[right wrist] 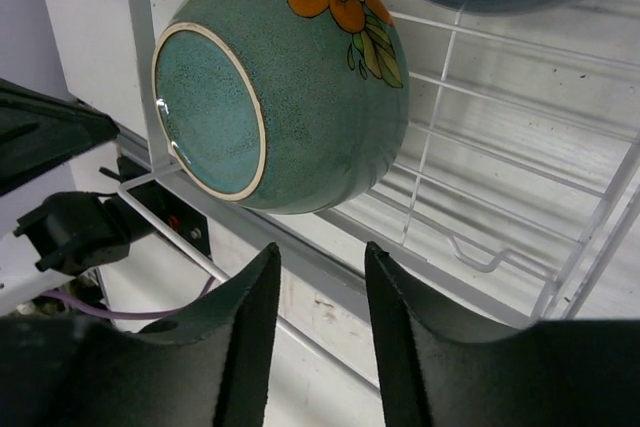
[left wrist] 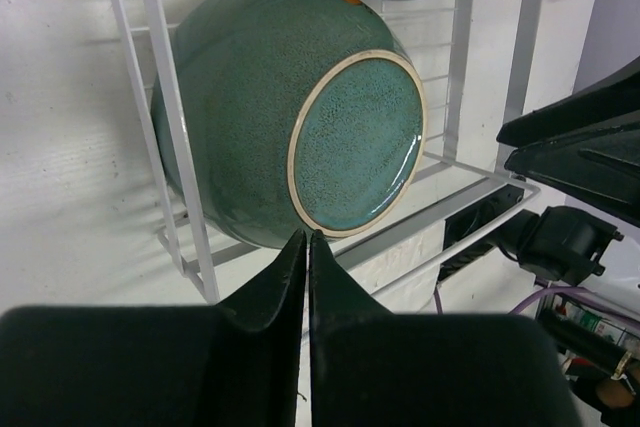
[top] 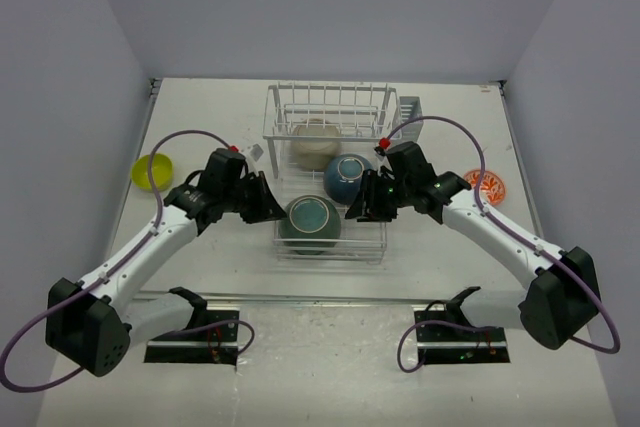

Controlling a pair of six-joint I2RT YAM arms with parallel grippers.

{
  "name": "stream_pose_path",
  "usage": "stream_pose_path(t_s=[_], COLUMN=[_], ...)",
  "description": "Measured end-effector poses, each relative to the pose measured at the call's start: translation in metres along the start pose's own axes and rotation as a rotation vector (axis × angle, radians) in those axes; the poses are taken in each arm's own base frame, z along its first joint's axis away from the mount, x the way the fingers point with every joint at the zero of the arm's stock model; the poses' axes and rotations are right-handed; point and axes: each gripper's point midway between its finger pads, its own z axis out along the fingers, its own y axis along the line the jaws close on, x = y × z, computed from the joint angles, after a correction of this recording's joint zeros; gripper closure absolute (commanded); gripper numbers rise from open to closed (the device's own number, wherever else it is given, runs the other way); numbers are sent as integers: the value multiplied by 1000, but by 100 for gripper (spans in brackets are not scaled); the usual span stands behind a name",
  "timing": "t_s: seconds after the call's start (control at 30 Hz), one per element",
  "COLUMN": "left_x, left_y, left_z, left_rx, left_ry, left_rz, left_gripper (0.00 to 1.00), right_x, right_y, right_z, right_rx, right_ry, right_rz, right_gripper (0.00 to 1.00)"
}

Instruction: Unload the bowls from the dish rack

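Pale counter [top: 240, 259], grey walls [top: 320, 7]; dish rack [top: 330, 107] holds three bowls [top: 310, 222], two outside; left gripper [left wrist: 306, 239] clenched, right gripper [right wrist: 320, 255] released

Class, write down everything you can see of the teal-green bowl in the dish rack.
The teal-green bowl is round, seemingly glazed ceramic, speckled, with a cream-ringed foot and orange and white flowers with green leaves painted on its side. It lies overturned and tilted, foot up, at the near end of the white wire dish rack, resting on its lower wires. Nothing grips it.
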Motion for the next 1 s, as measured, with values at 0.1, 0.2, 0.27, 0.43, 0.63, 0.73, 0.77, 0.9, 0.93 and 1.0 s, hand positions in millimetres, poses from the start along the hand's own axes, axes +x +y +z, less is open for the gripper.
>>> stream_pose_path(t_s=[0.1,0.2,0.27,0.43,0.63,0.73,0.77,0.9,0.93,1.0], left_x=[3,3,2,1,-2,-2,-2,0,0,0], left_y=[-3,-6,-5,-2,3,5,5,10,12,14], left_z=[2,4,6,12,18,21,22,28,29,31], left_rx=[2,2,-6,-37,-79,-99,-106,-136,-146,-160], left_ry=[14,19,21,21,8,4,4,9,9,9], left_rz=[11,16,17,18,24,27,28,34,34,29], left_gripper=[88,83,82,73,67,67,67,68,69,74], right_x=[-1,-2,-2,0,2,2,2,2,2,2], right_y=[1,2,2,2,2,1,1,1,1,1], right_z=[0,0,1,3,6,7,7,8,8,8], right_rx=[-3,-9,-12,-16,-19,-17,-16,-16,-16,-16], right_ry=[-3,-7,-7,5,24,27,28,28,28,27], right_rz=[1,-1,-2,0,4,5,6,3,3,2], right_gripper=[49,44,43,43,43,43,43,43,43,43])
